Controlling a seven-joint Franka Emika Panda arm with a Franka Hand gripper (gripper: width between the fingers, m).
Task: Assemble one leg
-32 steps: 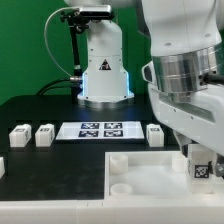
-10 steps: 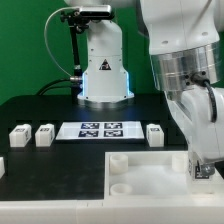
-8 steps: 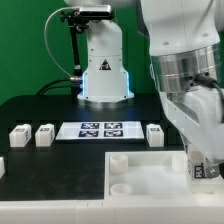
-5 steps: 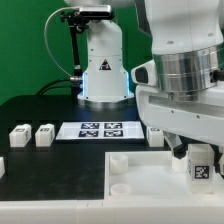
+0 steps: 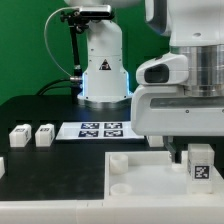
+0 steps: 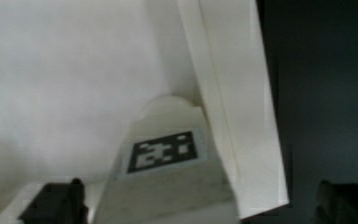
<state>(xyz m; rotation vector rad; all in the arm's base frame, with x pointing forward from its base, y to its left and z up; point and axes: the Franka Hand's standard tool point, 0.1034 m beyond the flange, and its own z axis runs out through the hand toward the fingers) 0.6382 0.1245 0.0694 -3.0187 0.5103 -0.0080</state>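
1. We see the large white tray-like piece [image 5: 150, 175] lying flat on the dark tabletop [image 5: 50, 165] at the front of the exterior view, with a raised round socket [image 5: 118, 160] at its near-left corner that looks unfilled.

2. We see the arm [image 5: 185, 80] filling the exterior view's right, its bulk above the tray-like piece, hiding only a little of the far side.

3. We see the marker board [image 5: 100, 129] lying behind the tray-like piece, partly cut off by the arm.

4. We see the leg [image 5: 201, 163] standing upright at the right corner of the tray-like piece, its tag facing us. We judge that it sits in or on the corner socket there, but the base is hidden, so we cannot tell whether it is fully seated or screwed tight.

5. We see two spare legs [image 5: 32, 135] resting on the tabletop at the exterior view's left, well apart from the tray-like piece.

6. We read the tool [image 6: 194, 200] as released: in the wrist view its two dark fingertips [image 6: 55, 198] stand wide to either side of the leg, with gaps showing, gripping nothing.

7. We judge the task well along: the leg is placed and let go. What may be left is checking or tightening it. The wrist view is blurred, so contact at the socket stays unclear.
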